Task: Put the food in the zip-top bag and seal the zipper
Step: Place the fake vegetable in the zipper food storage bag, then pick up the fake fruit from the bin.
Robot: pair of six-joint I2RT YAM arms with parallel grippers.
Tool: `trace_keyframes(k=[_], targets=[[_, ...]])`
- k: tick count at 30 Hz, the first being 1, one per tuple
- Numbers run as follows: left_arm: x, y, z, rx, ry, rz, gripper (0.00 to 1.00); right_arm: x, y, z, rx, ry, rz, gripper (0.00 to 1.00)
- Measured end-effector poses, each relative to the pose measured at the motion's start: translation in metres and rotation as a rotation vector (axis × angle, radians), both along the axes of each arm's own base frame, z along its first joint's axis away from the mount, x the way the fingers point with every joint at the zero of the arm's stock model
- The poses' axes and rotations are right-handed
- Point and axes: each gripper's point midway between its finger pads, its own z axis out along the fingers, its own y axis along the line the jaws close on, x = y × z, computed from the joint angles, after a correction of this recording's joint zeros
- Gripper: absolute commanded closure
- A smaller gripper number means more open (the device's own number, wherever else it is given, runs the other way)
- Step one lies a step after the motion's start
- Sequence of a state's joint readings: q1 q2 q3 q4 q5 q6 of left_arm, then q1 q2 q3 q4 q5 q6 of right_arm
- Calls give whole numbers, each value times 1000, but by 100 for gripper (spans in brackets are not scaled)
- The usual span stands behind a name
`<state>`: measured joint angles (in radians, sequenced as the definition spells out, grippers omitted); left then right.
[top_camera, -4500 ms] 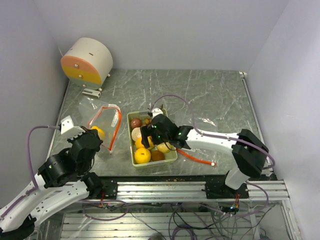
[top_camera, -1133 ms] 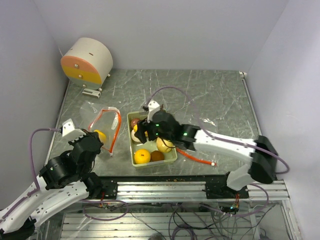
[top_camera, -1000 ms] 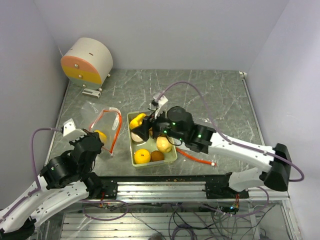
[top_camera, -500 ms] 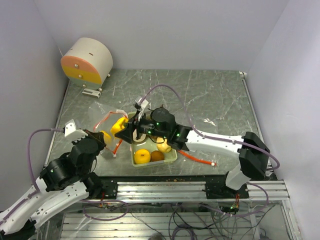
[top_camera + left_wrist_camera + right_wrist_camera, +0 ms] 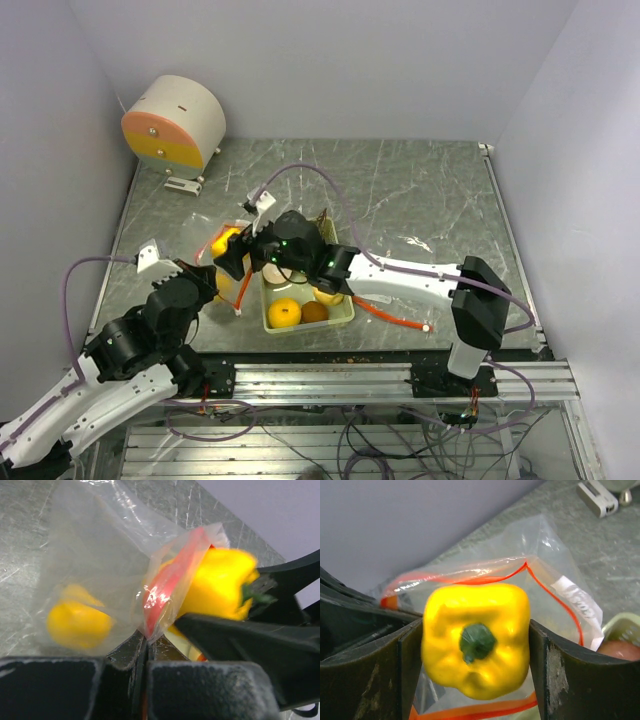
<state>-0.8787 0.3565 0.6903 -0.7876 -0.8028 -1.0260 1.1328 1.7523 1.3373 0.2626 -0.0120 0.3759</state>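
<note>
My right gripper [image 5: 476,647] is shut on a yellow pepper [image 5: 475,640] with a green stem and holds it at the mouth of the clear zip-top bag [image 5: 547,547]. In the top view the pepper [image 5: 227,243] sits over the bag's red-orange zipper rim [image 5: 241,285]. My left gripper [image 5: 145,647] is shut on that red rim [image 5: 167,582], with the pepper [image 5: 220,582] just behind it. One yellow fruit [image 5: 77,622] lies inside the bag [image 5: 90,555]. The pale green tray [image 5: 346,314] holds an orange fruit [image 5: 285,312], a brown one [image 5: 314,311] and others partly hidden under the right arm.
A round white and orange device [image 5: 175,122] stands at the back left. A thin orange-red rod [image 5: 392,316] lies right of the tray. The right arm stretches across the tray. Walls close in on the left, back and right.
My right gripper lifted the yellow pepper out of the tray and carried it left to the bag's mouth. My left gripper kept its hold on the bag rim.
</note>
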Motion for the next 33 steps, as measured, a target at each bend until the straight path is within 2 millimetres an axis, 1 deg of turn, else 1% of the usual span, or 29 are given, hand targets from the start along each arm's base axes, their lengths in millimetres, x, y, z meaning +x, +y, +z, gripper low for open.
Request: trace_keyframes(k=[1,3,8,11,14,15,19,20,22,23,25,27,28,29,31,33], targets=[[0,-1,0,-2,0,-2,93,-2,0,-6,-22,5,-5,14],[1,-2,0,0,2,-3,93,-3,-3,-17,-60,13,-21,1],[1,-2,-1,4,5,-4,93,-4,-11,-29,-108,13,-42,0],[2,-3,0,-2,0,-4,93,-8,-24,-30,-122,16,-47,0],[2,-2,0,-4,3,4,93,-16,-44,-19,-110,14,-55,0],[2,-2,-1,-2,7,10,93,-18,-51,-11,-98,11,-61,0],[1,4,-9,16,32,39,93,-26,-77,34,-18,-6,-89,0],[1,5,-10,19,34,47,93,-28,-84,39,-8,-5,-96,0],[0,9,-11,24,35,59,93,-32,-95,39,-10,9,-108,0],[0,10,-10,25,32,64,93,-33,-100,32,-29,21,-114,0],[-1,14,-9,26,26,74,93,-36,-106,4,-102,57,-120,0],[-1,16,-9,27,21,81,93,-40,-112,-41,-222,113,-119,0],[-1,17,-9,28,20,84,93,-43,-114,-59,-270,135,-118,0],[-1,18,-9,30,19,86,93,-47,-116,-83,-335,163,-115,0],[-1,19,-9,34,20,91,93,-55,-121,-116,-424,203,-104,0],[-1,20,-9,35,19,93,93,-62,-124,-141,-487,235,-94,0]])
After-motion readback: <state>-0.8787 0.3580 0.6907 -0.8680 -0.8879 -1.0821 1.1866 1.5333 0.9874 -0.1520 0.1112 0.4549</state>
